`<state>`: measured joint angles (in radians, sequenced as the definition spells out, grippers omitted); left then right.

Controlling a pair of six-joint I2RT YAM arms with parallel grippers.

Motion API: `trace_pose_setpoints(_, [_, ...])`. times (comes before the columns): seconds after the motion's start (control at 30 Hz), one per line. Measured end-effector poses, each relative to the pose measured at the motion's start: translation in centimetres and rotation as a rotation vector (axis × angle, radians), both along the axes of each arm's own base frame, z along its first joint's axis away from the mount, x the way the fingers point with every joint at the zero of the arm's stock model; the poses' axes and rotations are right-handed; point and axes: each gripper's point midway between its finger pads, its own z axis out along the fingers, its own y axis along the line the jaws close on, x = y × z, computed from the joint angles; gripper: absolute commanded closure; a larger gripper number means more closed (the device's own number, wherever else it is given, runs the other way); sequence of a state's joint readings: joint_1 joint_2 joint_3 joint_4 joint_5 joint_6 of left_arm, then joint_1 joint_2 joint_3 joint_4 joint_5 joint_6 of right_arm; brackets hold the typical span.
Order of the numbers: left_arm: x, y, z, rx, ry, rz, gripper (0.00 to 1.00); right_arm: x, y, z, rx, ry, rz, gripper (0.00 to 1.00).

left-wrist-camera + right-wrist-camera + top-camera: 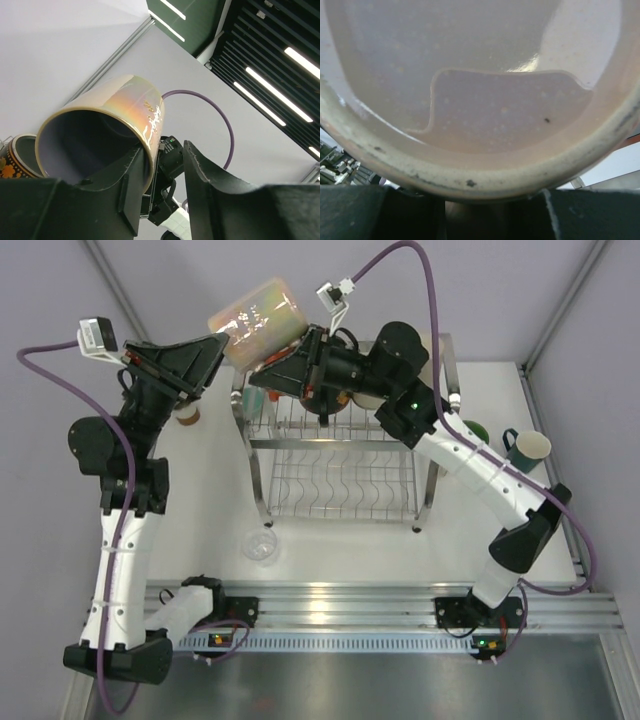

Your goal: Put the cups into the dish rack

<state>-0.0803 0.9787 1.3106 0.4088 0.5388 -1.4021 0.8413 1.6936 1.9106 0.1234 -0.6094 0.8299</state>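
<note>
A tall beige cup (258,318) with a pearly sheen hangs tilted in the air above the back left corner of the chrome dish rack (340,475). My right gripper (282,365) is shut on its lower end; in the right wrist view the cup's base (480,75) fills the frame above my right gripper (490,202). My left gripper (222,345) is at the cup's mouth, open. In the left wrist view one finger sits inside the beige cup's rim (120,115), the other stands apart from its wall, with my left gripper (165,150) straddling the rim.
A black patterned cup (15,157) sits at the rack's back, under the right arm. A brown-cream paper cup (186,415) stands left of the rack, a clear cup (261,545) in front of it. A green cup (475,432) and a teal mug (528,448) stand to the right.
</note>
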Motion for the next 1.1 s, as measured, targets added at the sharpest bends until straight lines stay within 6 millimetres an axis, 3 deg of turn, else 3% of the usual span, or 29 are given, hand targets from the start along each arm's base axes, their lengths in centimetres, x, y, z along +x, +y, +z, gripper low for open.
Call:
trace_pose_setpoints(0.3, [-1.3, 0.0, 0.8, -0.001, -0.053, -0.003, 0.33, -0.1, -0.6, 0.6, 0.003, -0.026, -0.029, 1.0])
trace_pose_setpoints(0.4, [-1.3, 0.0, 0.9, 0.001, -0.059, 0.0, 0.15, -0.3, -1.0, 0.9, 0.003, -0.039, -0.034, 1.0])
trace_pose_setpoints(0.5, [-1.2, 0.1, 0.9, 0.009, -0.061, 0.008, 0.1, -0.7, -1.5, 1.1, -0.006, -0.049, -0.037, 1.0])
trace_pose_setpoints(0.77, [-2.7, 0.7, 4.3, 0.067, -0.112, 0.105, 0.08, -2.6, -3.3, 1.0, -0.046, -0.082, -0.027, 1.0])
trace_pose_setpoints(0.97, [-3.4, 2.5, 7.9, 0.129, -0.119, 0.297, 0.09, -5.0, -5.0, 0.1, -0.067, -0.086, 0.025, 1.0])
trace_pose_setpoints(1.1, [-2.3, 4.0, 7.1, 0.171, -0.053, 0.415, 0.09, -7.1, -6.3, -0.5, -0.088, -0.092, 0.077, 1.0])
